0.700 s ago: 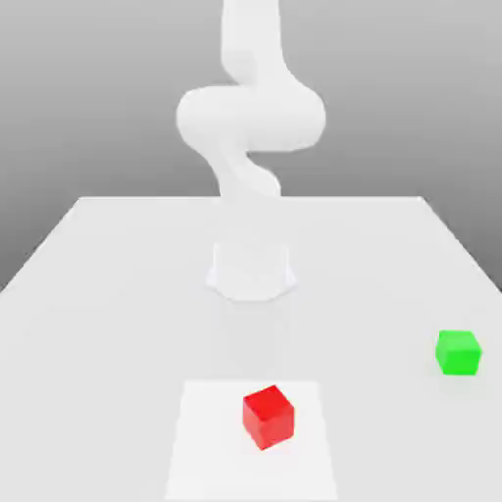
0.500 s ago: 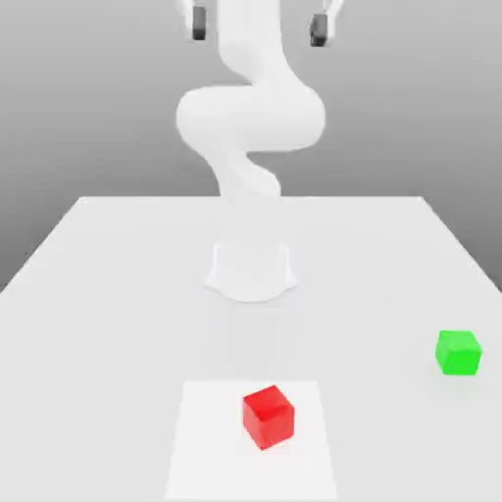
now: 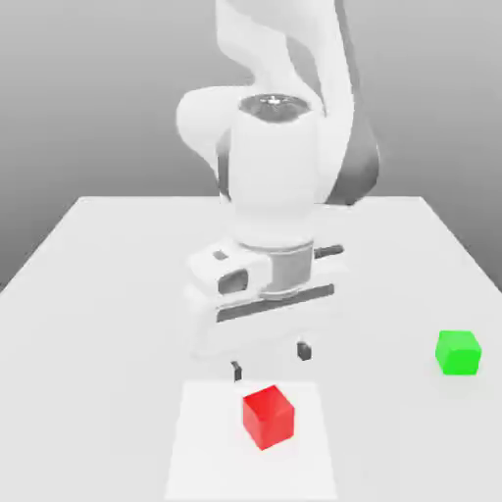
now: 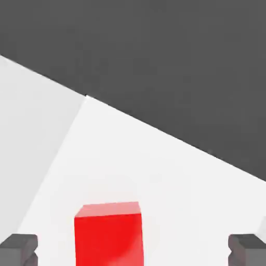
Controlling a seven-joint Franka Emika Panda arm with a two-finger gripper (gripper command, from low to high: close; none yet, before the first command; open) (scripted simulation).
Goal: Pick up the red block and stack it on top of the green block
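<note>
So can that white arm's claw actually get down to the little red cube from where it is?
Probably yes. The gripper hangs open just above and slightly behind the small matte red cube, and nothing stands between them. The small matte green cube sits well off toward the exterior view's right, out of the way.

Open claw (image 3: 270, 361) above red block (image 3: 269, 417) — seemingly unobstructed.

red block (image 3: 268, 416): red | green block (image 3: 458, 352): green | arm (image 3: 277, 167): white

Red block (image 3: 268, 416) sits on a pale square patch (flat); green block (image 3: 458, 352) well apart.
</note>
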